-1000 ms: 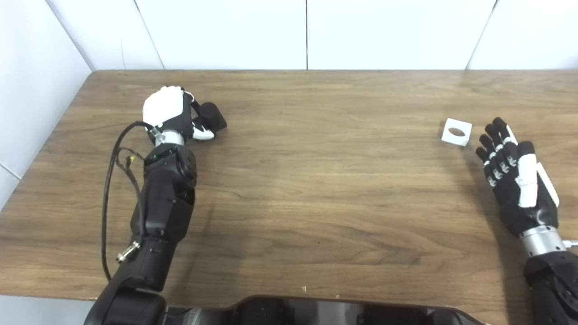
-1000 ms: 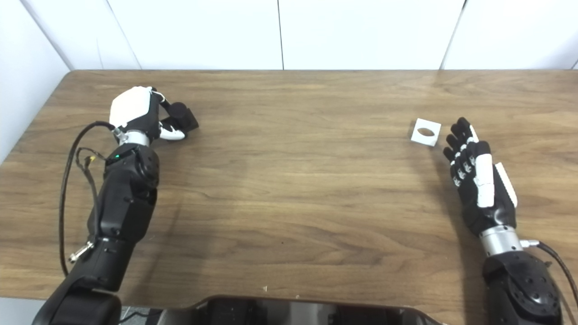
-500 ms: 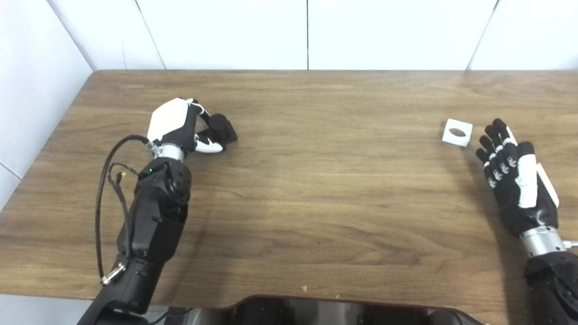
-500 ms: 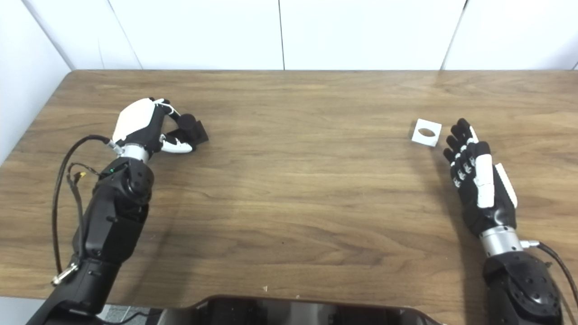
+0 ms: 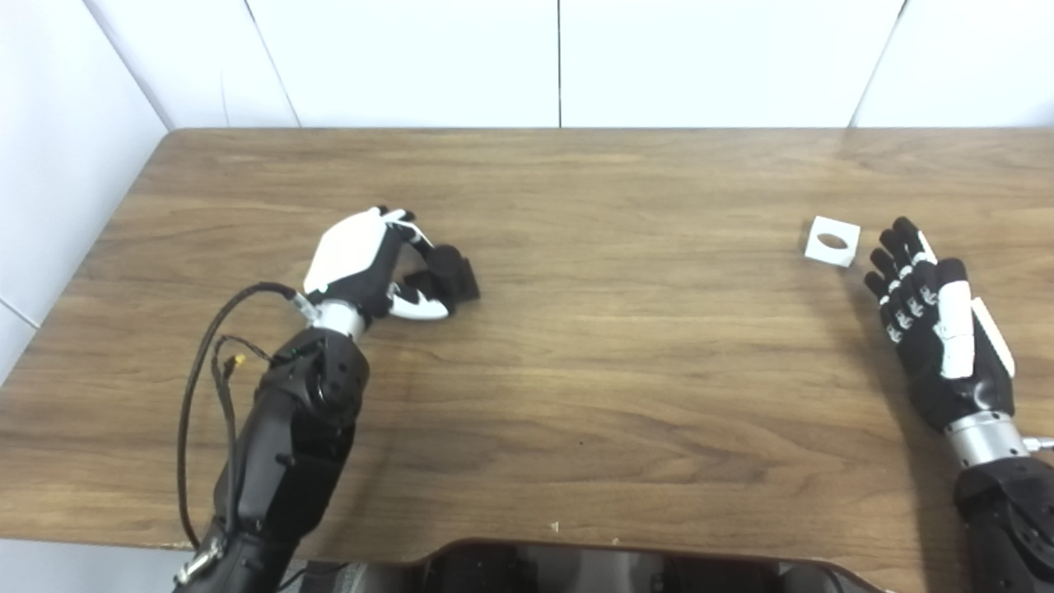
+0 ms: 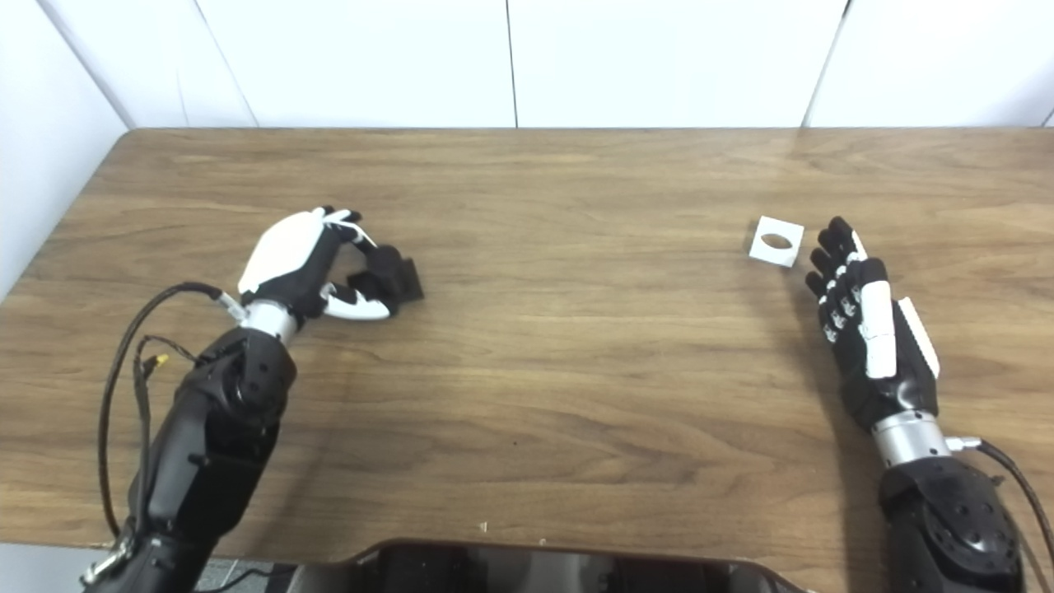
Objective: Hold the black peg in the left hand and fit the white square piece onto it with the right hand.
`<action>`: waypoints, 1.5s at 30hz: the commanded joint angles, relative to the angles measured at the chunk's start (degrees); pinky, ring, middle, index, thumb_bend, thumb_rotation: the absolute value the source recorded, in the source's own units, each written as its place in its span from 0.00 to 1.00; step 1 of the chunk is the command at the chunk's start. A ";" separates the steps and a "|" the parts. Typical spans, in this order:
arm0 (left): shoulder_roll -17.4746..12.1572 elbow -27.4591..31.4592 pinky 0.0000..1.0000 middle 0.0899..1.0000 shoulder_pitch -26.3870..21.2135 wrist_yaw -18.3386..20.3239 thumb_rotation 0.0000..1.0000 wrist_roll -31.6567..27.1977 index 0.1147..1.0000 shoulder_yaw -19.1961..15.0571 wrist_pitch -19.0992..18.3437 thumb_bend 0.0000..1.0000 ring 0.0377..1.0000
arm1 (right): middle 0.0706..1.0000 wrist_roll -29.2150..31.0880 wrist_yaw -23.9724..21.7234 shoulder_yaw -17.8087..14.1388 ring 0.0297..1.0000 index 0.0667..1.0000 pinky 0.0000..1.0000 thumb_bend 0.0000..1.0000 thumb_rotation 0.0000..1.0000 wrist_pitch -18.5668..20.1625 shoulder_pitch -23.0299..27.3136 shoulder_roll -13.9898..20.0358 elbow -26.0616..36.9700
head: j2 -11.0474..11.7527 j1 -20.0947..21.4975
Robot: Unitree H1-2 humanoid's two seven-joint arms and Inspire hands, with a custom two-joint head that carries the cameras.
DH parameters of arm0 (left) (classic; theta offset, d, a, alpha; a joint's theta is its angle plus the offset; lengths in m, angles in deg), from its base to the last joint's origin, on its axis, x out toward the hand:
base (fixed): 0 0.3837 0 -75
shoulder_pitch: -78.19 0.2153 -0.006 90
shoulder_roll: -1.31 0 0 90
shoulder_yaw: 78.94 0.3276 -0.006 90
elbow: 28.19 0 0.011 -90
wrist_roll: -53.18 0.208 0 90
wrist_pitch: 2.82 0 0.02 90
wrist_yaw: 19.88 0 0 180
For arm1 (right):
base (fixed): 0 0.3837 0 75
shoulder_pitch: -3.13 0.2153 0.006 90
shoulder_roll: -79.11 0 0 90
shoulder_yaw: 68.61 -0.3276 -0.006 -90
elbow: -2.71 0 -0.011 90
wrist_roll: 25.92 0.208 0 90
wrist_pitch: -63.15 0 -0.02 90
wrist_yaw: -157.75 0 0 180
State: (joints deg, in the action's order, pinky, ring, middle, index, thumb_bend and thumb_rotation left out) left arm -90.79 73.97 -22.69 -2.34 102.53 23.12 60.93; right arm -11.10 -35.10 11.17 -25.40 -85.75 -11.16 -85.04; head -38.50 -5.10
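left hand [image 5: 362, 268] is curled around the black peg [image 5: 445, 276] at table [image 5: 576, 371] left-centre, while right hand [image 5: 935, 317], fingers spread and empty, lies just beside the white square piece [image 5: 832, 241], judged light, rigid, best pinched by its outer edges.

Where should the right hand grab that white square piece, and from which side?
Probably by two opposite outer edges, coming down from above. The white square piece lies flat on the table with its round hole facing up, so only its thin sides offer purchase, and the hole should stay uncovered for the black peg. The right hand sits open just beside it, to its near right.
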 commanded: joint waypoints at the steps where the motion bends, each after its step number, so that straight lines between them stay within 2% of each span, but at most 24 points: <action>1: -0.44 2.44 1.00 0.93 -0.47 0.74 0.07 0.46 0.43 0.76 0.07 0.51 1.00 | 1.00 0.10 0.11 0.45 1.00 1.00 1.00 0.58 1.00 -1.46 -0.25 -0.74 -1.06 | -0.06 0.21; 13: 0.73 6.18 1.00 0.92 3.40 0.88 0.07 0.87 0.43 5.64 3.18 0.51 1.00 | 1.00 -0.53 0.66 0.64 1.00 1.00 1.00 0.58 1.00 -1.62 -0.59 -1.58 -1.13 | -0.08 1.62; 18: 1.46 6.91 1.00 0.93 4.85 1.47 0.07 0.57 0.43 7.25 4.13 0.51 1.00 | 1.00 -0.46 1.16 0.73 1.00 1.00 1.00 0.60 1.00 -0.58 -0.94 -2.15 -0.38 | -0.19 2.04; 22: 2.72 8.07 1.00 0.93 5.88 2.47 0.07 0.90 0.43 9.50 4.01 0.51 1.00 | 1.00 -0.35 1.15 0.86 1.00 1.00 1.00 0.56 1.00 -0.82 -1.32 -2.43 -0.52 | -0.08 2.50; 28: 4.53 8.42 1.00 0.93 7.05 1.70 0.07 0.97 0.43 11.78 5.18 0.51 1.00 | 1.00 -0.41 1.17 1.15 1.00 1.00 1.00 0.56 1.00 -1.23 -1.59 -2.76 -0.46 | -0.09 3.43; 38: 7.27 7.16 1.00 0.92 8.30 0.25 0.07 1.35 0.43 14.51 7.25 0.51 1.00 | 1.00 -0.62 1.08 1.52 1.00 1.00 1.00 0.55 1.00 -3.04 -2.12 -3.37 -1.04 | 0.03 5.64; 45: 8.12 7.78 1.00 0.93 8.97 0.93 0.07 2.12 0.43 15.50 7.19 0.51 1.00 | 1.00 -0.60 2.07 1.72 1.00 1.00 1.00 0.55 1.00 -1.12 -2.84 -4.04 0.64 | 0.10 6.68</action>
State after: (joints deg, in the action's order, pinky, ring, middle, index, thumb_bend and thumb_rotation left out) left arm -82.39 82.20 -14.33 -2.76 103.73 37.50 67.56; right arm -11.94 -33.23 11.99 -25.93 -86.91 -13.43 -83.44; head -38.32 1.49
